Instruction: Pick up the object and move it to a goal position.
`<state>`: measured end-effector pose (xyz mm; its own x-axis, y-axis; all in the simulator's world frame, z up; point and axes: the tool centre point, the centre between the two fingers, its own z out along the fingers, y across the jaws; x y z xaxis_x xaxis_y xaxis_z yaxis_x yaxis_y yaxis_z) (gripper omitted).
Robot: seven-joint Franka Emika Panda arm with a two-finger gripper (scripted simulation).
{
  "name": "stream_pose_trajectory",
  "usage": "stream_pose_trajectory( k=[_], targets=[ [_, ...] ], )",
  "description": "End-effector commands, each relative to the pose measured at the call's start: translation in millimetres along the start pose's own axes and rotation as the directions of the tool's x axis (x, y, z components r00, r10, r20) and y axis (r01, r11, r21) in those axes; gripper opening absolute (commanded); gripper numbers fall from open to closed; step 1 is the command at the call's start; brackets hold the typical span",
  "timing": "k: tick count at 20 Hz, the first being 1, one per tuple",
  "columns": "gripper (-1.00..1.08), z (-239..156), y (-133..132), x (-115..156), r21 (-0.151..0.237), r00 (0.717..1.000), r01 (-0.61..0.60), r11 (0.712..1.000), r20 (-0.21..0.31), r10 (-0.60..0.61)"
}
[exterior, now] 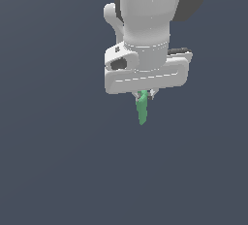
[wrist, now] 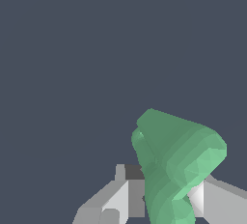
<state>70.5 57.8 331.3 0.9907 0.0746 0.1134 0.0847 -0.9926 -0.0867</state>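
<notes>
The white arm [exterior: 145, 10] fills the upper part of the exterior view, wrist pointing down over plain dark ground. Below it the gripper [exterior: 145, 93] has its jaws closed narrow on the top end of the green object [exterior: 142, 110], which hangs down, slightly tilted. The hold looks shallow and off-centre, so a quick move could swing the piece or let it slip out.

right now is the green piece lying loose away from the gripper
No, the green piece hangs from between the fingers of the gripper, pointing downward in the exterior view.
</notes>
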Motion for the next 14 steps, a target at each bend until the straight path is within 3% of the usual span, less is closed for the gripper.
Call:
stream_pose_trajectory(
  k=[1,14],
  targets=[
    [-1.0,-23.5,2.4,2.7,0.012,0.998,0.055,0.998,-0.009,-0.055],
    [-1.0,-138.5,16.5,18.2,0.064,0.949,0.314,0.947,-0.059,-0.31]
  ],
)
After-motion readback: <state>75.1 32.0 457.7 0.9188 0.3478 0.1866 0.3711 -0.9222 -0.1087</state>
